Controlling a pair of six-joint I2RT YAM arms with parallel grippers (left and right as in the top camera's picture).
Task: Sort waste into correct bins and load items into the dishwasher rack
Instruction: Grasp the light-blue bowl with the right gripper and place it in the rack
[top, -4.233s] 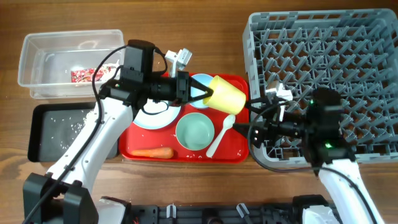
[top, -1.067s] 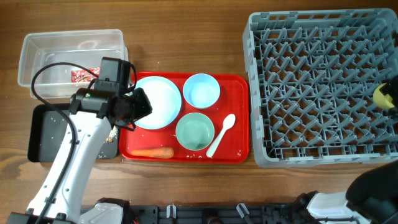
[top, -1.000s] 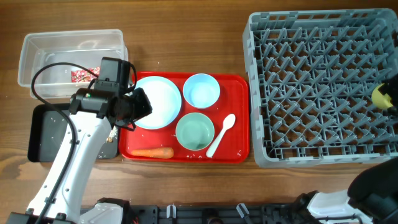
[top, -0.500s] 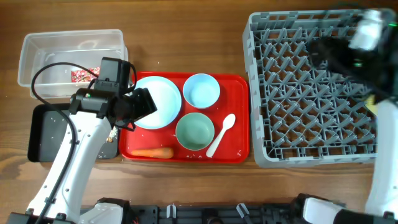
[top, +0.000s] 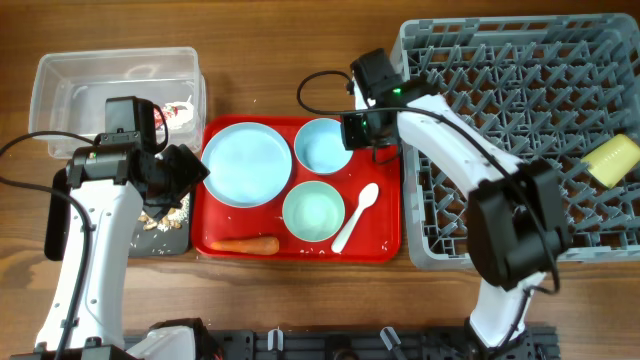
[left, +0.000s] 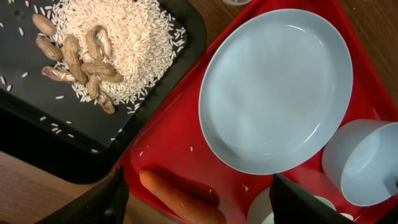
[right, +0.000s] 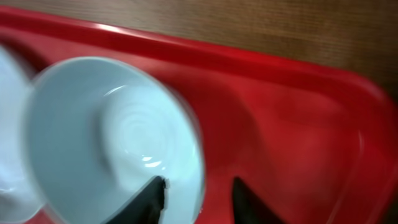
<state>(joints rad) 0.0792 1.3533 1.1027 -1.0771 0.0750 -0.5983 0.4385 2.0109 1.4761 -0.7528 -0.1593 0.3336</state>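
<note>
My right gripper (top: 348, 138) reaches from the dishwasher rack (top: 520, 100) to the light blue bowl (top: 322, 145) on the red tray. In the right wrist view the right gripper (right: 199, 185) is open astride the bowl's (right: 106, 137) rim, one finger inside and one outside. My left gripper (top: 190, 170) hangs open over the tray's left edge; in its wrist view the left gripper (left: 198, 179) has the carrot (left: 183, 200) below and the light blue plate (left: 277, 93) ahead. A pale green bowl (top: 313, 212), a white spoon (top: 355, 215) and the carrot (top: 245, 245) lie on the tray. The yellow cup (top: 612, 158) lies in the rack.
The red tray (top: 385, 245) sits mid-table. At the left stand the clear tub (top: 45, 100), with a red-and-white wrapper (top: 178, 110) partly behind my left arm, and the black tray (top: 60, 225) (left: 37, 134) holding rice and peanuts (left: 93, 56).
My right arm swung in over the rack, came down to the light blue bowl and narrowed its jaws. My left arm drew back to the left and opened its jaws wider.
</note>
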